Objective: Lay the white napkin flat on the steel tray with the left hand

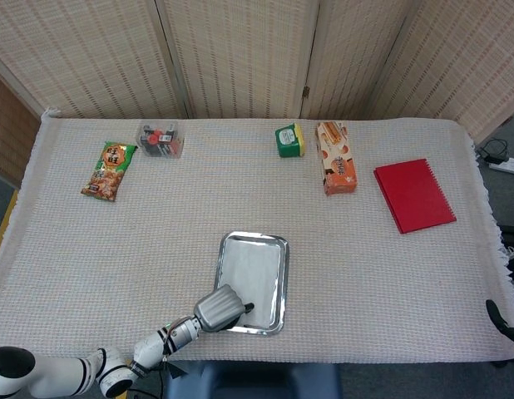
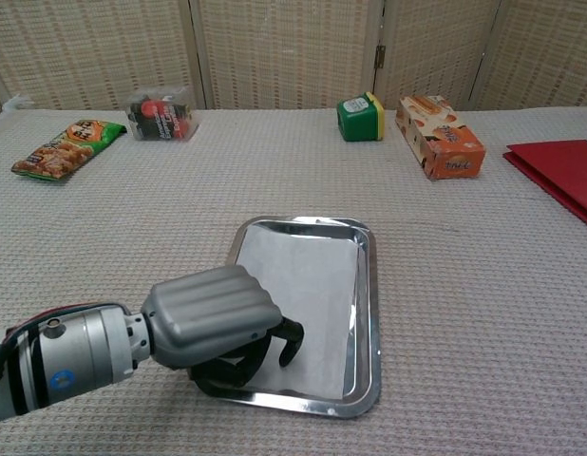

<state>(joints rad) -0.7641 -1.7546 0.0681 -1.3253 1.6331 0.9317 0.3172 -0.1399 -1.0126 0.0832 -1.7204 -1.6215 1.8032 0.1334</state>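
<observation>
The steel tray (image 1: pixel 282 268) (image 2: pixel 368 275) lies near the table's front edge, a little left of centre. Inside it the white napkin (image 1: pixel 255 273) (image 2: pixel 305 280) lies flat and covers most of the floor. My left hand (image 1: pixel 217 310) (image 2: pixel 214 313) arches over the tray's near-left corner, grey back upward. Its dark fingertips (image 2: pixel 292 346) curl down onto the napkin's near edge. The palm hides that corner of the napkin, so I cannot tell whether the hand still pinches it. The right hand's dark fingers show at the right edge of the head view.
Along the back stand a snack bag (image 1: pixel 110 169), a clear box of small items (image 1: pixel 160 140), a green container (image 1: pixel 289 140) and an orange carton (image 1: pixel 336 157). A red notebook (image 1: pixel 413 195) lies at the right. Folding screens stand behind the table.
</observation>
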